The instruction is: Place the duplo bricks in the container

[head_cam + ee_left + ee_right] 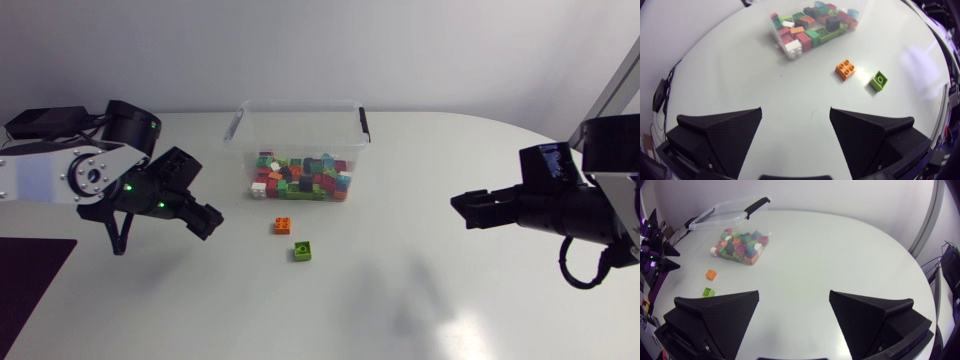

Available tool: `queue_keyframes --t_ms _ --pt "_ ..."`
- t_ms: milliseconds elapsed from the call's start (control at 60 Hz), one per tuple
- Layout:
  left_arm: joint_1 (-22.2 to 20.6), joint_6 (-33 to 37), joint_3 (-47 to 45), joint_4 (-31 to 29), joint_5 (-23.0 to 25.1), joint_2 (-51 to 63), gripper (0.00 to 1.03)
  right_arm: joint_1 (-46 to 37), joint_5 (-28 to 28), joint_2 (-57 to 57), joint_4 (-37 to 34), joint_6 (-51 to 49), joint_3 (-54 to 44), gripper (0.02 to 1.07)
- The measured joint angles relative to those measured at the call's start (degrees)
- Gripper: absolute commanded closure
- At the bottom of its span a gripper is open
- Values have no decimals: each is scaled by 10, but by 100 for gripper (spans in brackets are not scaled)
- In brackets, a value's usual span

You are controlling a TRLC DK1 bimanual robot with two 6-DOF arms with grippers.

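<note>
"Duplo bricks lie loose, I see: a small square orange duplo brick (284,226) and a small square lime-green duplo brick (303,250); where from the left gripper (208,218)?"

"Both ahead of it, off toward its right finger; near each other but apart; that gripper's fingers stand spread wide, nothing between them."

"And the box?"

"The clear plastic container with black handles (300,104) stands farther ahead of that gripper, beyond the orange brick, holding a heap of mixed coloured bricks (298,176); the right gripper (462,210) hangs well apart from it over the white table (400,300), likewise released and empty."
</note>
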Motion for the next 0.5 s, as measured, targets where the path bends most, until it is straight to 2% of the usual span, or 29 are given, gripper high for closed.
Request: queue_keyframes --t_ms 117,167,217,317,383,500 --pt "-14 76 5 -4 20 34 8 12 -47 33 -11 -10 16 6" --pt "-15 110 5 -4 55 43 9 22 -51 49 -34 -23 28 6" --pt "-15 144 5 -4 111 54 9 36 -58 80 -73 -50 51 6" --pt "-13 200 6 -4 183 81 9 48 -117 137 -113 -104 84 7" --pt "-11 232 11 -4 204 106 10 52 -137 155 -130 -146 89 7" --pt "-9 275 25 11 231 150 13 82 -139 149 -157 -233 88 7"
